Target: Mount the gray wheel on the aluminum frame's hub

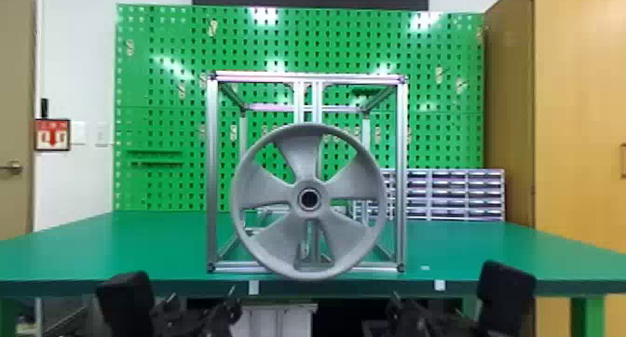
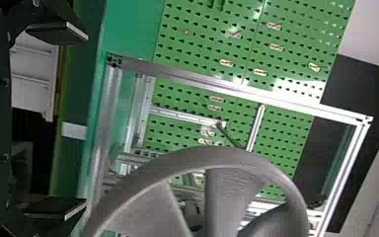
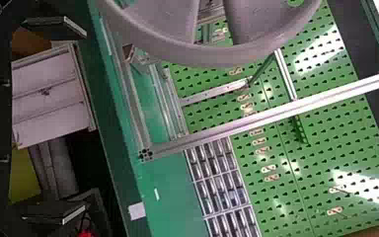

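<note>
Low in the head view, my left gripper (image 1: 202,298) and right gripper (image 1: 422,301) stay below and in front of the gray wheel (image 1: 302,157), apart from it. The wheel stands upright before the aluminum frame (image 1: 212,173), centered on its middle posts, with a dark round opening at its center. How far it sits on the hub cannot be told. In the left wrist view, the left gripper (image 2: 86,120) is open and empty, with the wheel (image 2: 222,197) beyond. The right gripper (image 3: 85,121) is also open and empty; the wheel (image 3: 177,47) and frame (image 3: 217,134) lie beyond.
The frame rests on a green table (image 1: 153,247), near its front edge. A drawer organizer (image 1: 447,194) stands at the back right, before a green pegboard (image 1: 163,103). Below the table is a white cabinet (image 1: 279,320).
</note>
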